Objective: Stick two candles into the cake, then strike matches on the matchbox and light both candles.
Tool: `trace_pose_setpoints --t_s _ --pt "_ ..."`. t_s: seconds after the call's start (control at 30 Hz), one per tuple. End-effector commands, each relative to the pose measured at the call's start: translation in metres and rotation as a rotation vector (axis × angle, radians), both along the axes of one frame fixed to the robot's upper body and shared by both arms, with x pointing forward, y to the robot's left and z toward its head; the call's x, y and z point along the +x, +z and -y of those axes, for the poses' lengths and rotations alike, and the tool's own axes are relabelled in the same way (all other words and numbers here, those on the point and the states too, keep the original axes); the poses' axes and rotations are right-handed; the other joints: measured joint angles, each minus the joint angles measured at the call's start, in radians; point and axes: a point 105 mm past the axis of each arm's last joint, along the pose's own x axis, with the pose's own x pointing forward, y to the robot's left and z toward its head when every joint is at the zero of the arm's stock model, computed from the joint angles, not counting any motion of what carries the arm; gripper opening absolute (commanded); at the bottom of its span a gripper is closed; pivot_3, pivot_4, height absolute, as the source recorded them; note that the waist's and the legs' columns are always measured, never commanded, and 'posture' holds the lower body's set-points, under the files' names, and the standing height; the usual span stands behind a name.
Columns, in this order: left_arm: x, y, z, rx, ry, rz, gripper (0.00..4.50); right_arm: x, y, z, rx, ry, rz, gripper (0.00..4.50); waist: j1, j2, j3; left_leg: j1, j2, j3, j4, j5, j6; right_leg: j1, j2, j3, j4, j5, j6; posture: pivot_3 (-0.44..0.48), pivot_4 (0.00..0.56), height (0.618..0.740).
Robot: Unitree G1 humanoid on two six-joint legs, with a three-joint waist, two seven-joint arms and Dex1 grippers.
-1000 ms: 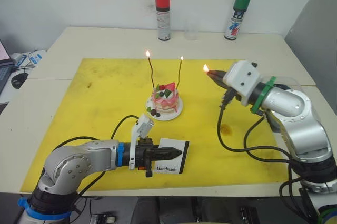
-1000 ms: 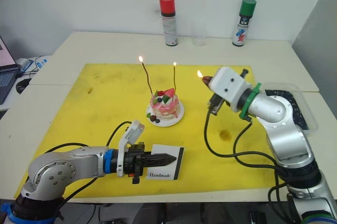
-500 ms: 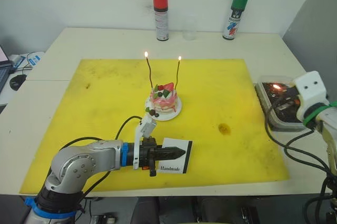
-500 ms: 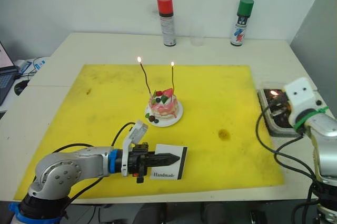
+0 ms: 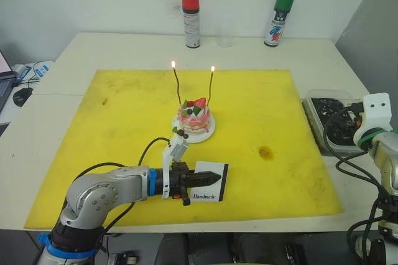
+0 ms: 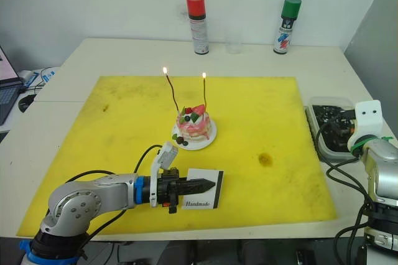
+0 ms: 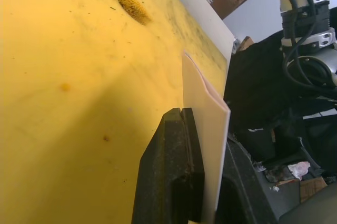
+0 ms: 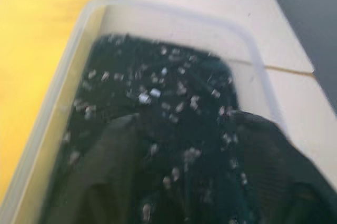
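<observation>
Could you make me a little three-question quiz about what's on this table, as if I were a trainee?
1. True or false: both candles in the cake carry a flame.
2. What does the left end effector hold? A) a spray can B) the matchbox C) the cake plate
3. Fill in: the right end effector hangs over a clear plastic ____ with dark contents, beside the yellow mat.

Key: 1 true; 2 B; 3 tray.
</observation>
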Motion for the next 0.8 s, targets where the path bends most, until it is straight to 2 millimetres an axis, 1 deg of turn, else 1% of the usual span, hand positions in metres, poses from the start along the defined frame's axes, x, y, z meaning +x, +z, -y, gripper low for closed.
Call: trace_pose_setpoints --t_s 0.03,0.1,0.2,0.23,0.3,0.37,0.43,0.47,0.57,0.63,0.67,0.8 --pt "0.002 0.009 -0.002 -0.030 0.028 -0.012 0.00 -0.013 0.046 -0.024 -0.102 0.175 0.137 4.45 0.000 0.001 0.000 0.000 0.000 0.000 0.000 0.000 0.000 0.000 0.000 0.000 0.000 -0.001 0.001 0.000 0.150 0.740" --pt "0.008 0.009 -0.004 -0.033 0.075 -0.049 0.00 -0.020 0.053 -0.038 -0.186 0.269 0.135 4.45 0.000 0.002 0.001 0.000 0.000 0.000 0.000 0.000 0.000 0.000 0.000 0.000 0.000 -0.002 0.003 0.000 0.150 0.740" --pt "0.017 0.003 -0.009 -0.019 0.147 -0.111 0.00 -0.035 0.051 -0.071 -0.247 0.511 0.111 4.45 0.001 0.002 0.000 0.000 0.000 -0.001 0.000 0.000 0.000 0.001 0.000 -0.001 0.000 -0.002 0.003 0.000 0.150 0.740" --pt "0.019 0.002 -0.011 -0.013 0.160 -0.124 0.00 -0.039 0.050 -0.078 -0.265 0.565 0.104 4.45 0.001 0.001 0.001 0.001 0.000 -0.001 0.001 0.000 0.000 0.001 0.000 -0.001 0.000 -0.002 0.003 0.000 0.150 0.740" --pt "0.022 -0.001 -0.014 0.000 0.185 -0.153 0.00 -0.054 0.046 -0.104 -0.269 0.751 0.068 4.45 0.000 0.002 0.001 0.001 0.000 -0.001 0.001 0.000 0.000 0.002 0.000 -0.001 0.000 -0.002 0.004 0.000 0.150 0.740" --pt "0.024 -0.003 -0.015 0.006 0.196 -0.187 0.00 -0.075 0.041 -0.131 -0.251 0.969 -0.002 4.45 0.000 0.002 0.001 0.001 0.000 -0.001 0.001 0.000 0.000 0.001 0.000 -0.001 0.000 -0.001 0.004 0.000 0.150 0.740" --pt "0.025 -0.006 -0.017 0.030 0.197 -0.205 0.00 -0.092 0.038 -0.147 -0.240 1.124 -0.078 4.45 -0.001 0.002 0.001 0.001 0.000 -0.001 0.002 0.000 0.000 0.001 0.000 -0.001 0.001 -0.001 0.004 0.000 0.150 0.740" --pt "0.024 -0.008 -0.018 0.053 0.190 -0.209 0.00 -0.098 0.038 -0.153 -0.237 1.177 -0.096 4.45 0.000 0.002 0.001 0.001 0.000 -0.001 0.002 0.000 0.000 0.002 0.000 -0.001 0.001 -0.001 0.004 0.000 0.150 0.740" --pt "0.023 -0.013 -0.021 0.118 0.177 -0.203 0.00 -0.106 0.040 -0.166 -0.212 1.274 -0.124 4.45 0.000 0.001 0.001 0.001 0.001 -0.002 0.004 0.000 0.000 0.003 0.000 -0.002 0.000 -0.001 0.004 0.000 0.150 0.740" --pt "0.025 -0.013 -0.022 0.140 0.183 -0.176 0.58 -0.107 0.040 -0.171 -0.199 1.302 -0.134 4.50 0.000 0.001 0.001 0.001 0.000 -0.002 0.005 0.000 0.000 0.003 0.000 -0.001 0.000 -0.001 0.005 0.000 0.150 0.740" --pt "0.026 -0.012 -0.022 0.153 0.181 -0.155 0.76 -0.107 0.040 -0.173 -0.195 1.309 -0.135 4.50 0.000 0.001 0.001 0.001 0.000 -0.002 0.005 0.000 0.000 0.003 0.000 -0.001 0.000 -0.001 0.005 0.000 0.150 0.740" --pt "0.025 -0.007 -0.024 0.175 0.163 -0.106 2.05 -0.105 0.039 -0.177 -0.197 1.311 -0.126 4.50 0.003 0.000 0.001 0.000 0.000 -0.001 0.006 0.000 0.000 0.003 -0.001 -0.001 0.000 0.000 0.006 0.000 0.150 0.740"
